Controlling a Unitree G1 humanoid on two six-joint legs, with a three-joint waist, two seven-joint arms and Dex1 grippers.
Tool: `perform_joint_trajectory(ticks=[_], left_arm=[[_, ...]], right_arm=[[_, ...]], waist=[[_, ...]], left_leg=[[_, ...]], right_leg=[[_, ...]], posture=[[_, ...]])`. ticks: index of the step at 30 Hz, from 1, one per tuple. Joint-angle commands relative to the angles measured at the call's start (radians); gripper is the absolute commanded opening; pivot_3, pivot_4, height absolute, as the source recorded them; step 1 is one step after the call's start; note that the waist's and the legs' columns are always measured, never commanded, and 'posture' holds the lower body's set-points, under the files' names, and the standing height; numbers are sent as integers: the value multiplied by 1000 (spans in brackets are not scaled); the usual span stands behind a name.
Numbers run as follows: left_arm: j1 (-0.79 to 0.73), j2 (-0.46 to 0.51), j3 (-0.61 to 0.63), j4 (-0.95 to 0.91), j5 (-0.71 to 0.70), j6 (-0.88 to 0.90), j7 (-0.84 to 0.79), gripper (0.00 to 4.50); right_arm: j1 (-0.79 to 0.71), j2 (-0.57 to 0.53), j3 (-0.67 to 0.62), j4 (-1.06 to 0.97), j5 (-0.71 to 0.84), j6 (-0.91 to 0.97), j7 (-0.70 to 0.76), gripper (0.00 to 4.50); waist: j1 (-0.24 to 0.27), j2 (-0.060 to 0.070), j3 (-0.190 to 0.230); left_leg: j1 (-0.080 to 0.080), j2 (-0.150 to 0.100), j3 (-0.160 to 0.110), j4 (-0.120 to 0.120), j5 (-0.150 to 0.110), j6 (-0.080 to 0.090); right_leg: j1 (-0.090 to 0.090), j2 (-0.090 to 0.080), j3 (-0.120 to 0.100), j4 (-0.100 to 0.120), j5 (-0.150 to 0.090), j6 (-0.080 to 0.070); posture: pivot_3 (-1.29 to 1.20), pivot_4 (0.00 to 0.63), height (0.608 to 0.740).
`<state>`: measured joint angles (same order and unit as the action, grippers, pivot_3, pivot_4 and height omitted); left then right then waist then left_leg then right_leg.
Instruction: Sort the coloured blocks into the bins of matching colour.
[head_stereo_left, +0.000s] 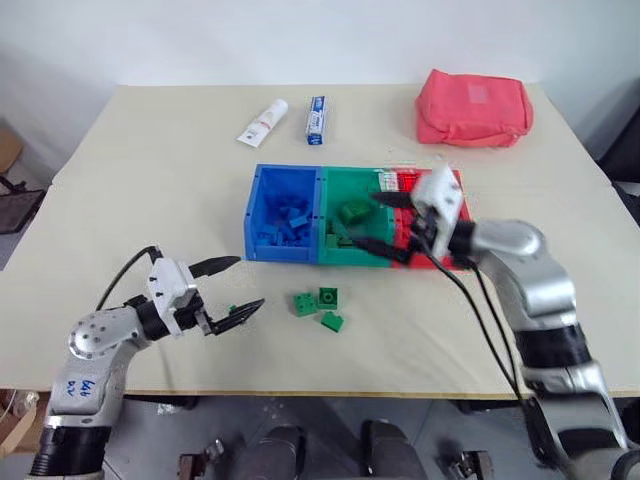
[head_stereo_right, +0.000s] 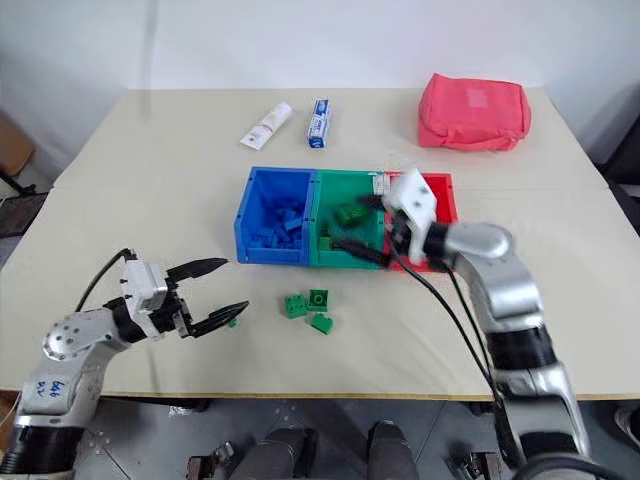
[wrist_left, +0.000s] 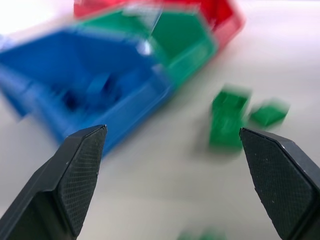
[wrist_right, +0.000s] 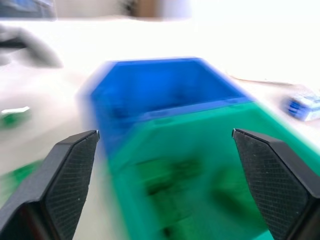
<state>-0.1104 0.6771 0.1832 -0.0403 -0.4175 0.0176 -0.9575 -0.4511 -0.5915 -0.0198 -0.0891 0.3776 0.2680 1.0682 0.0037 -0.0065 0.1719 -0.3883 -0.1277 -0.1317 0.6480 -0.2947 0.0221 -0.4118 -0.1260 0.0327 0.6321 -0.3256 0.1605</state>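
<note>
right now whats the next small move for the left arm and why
Probably ease the open left pincer down around the small green plastic studded brick lying by its lower finger, then close. Its fingers are spread and empty, that brick is the nearest loose one, and the right pincer is open over the green plastic bin.

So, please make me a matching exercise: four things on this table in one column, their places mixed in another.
1. blue bin
2. red pouch
3. three loose green blocks
4. right gripper

a. far right corner of the table
b. on the table in front of the bins
c. over the green bin
d. left end of the row

Pairs: 1-d, 2-a, 3-b, 4-c
</note>
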Motion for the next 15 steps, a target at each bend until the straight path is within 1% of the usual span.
perform_joint_trajectory(ticks=[1, 2, 4, 7, 12, 14, 15], left_arm=[[-27, 27, 6, 42, 3, -46, -70, 4500], [-34, 30, 1, 51, 2, -53, -85, 4500], [-46, 28, -4, 64, 3, -70, -106, 4500], [-59, 22, -24, 84, 21, -100, -129, 4500], [-64, 15, -49, 83, 34, -108, -143, 4500], [-66, 18, -54, 82, 37, -104, -148, 4500], [-64, 20, -54, 73, 34, -99, -149, 4500]], right_arm=[[142, -115, -65, -70, 17, -121, 136, 4453], [196, -149, -77, -64, 7, -150, 159, 4453], [268, -189, -106, -64, 30, -143, 178, 4453], [337, -209, -150, -55, 43, -150, 168, 4453], [354, -202, -155, -106, 81, -113, 151, 4453], [345, -206, -124, -149, 97, -62, 147, 4453], [320, -209, -73, -206, 99, 29, 116, 4453]], waist=[[-1, 0, 0], [-1, 0, 0], [-5, 0, 0], [-11, 0, 0], [-6, 0, 0], [-3, 0, 0], [-4, 0, 0]], left_leg=[[0, 0, 1, 0, 0, 0], [0, 0, 1, 0, 0, 1], [1, 1, 2, 0, 0, 1], [2, 3, 4, 0, 0, 0], [2, 4, 5, 0, 0, -1], [2, 4, 4, 0, 0, -1], [2, 4, 4, 0, 0, -1]], right_leg=[[0, 0, 0, -1, 0, 0], [1, 0, 0, -2, 1, 1], [1, -1, 0, -2, 1, 1], [1, -2, 1, -2, 1, 1], [1, -2, 2, -1, 1, 0], [1, -2, 1, -1, 1, 0], [1, -2, 1, -1, 1, 0]], posture=[[0, 150, 740], [0, 150, 740], [0, 150, 740], [0, 150, 740], [0, 150, 740], [0, 150, 740], [0, 150, 740]])
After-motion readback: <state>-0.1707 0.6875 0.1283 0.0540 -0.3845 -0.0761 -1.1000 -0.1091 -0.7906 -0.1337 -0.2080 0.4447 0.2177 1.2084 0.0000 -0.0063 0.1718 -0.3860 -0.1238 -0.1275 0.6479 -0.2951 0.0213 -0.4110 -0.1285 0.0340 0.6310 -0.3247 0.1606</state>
